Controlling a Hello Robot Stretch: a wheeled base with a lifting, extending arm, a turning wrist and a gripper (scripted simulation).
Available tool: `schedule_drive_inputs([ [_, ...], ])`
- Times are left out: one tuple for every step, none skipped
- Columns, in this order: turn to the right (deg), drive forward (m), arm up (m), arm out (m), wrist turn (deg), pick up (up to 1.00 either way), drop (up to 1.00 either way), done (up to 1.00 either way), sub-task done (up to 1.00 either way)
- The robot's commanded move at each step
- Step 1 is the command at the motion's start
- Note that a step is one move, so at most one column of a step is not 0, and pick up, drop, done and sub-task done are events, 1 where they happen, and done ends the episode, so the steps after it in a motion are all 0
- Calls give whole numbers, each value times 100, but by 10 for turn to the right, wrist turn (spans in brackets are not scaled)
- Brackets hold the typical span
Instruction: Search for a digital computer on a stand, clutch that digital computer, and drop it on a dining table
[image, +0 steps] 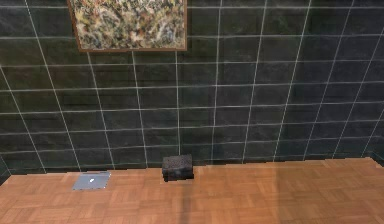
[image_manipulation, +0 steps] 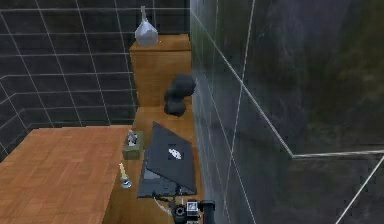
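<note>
In the arm side view a dark laptop (image_manipulation: 165, 160) lies on a low wooden stand (image_manipulation: 125, 205) that runs along the dark tiled wall. Its lid or flat top shows a pale mark in the middle. My gripper (image_manipulation: 183, 209) shows at the bottom edge, right at the laptop's near end. With the laptop on the stand right behind the gripper, I cannot tell whether it holds anything.
On the stand are two small objects (image_manipulation: 131, 140) (image_manipulation: 124, 179) left of the laptop and a dark bust (image_manipulation: 180, 93) behind it. A glass vase (image_manipulation: 146, 29) tops a taller wooden cabinet (image_manipulation: 158, 70). The forward view has a painting (image: 128, 22), a dark box (image: 178, 167) and a flat bluish item (image: 90, 181) on the floor.
</note>
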Motion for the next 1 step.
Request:
schedule_drive_inputs([
  [0, 0, 42, 0, 0, 0, 0, 0, 0],
])
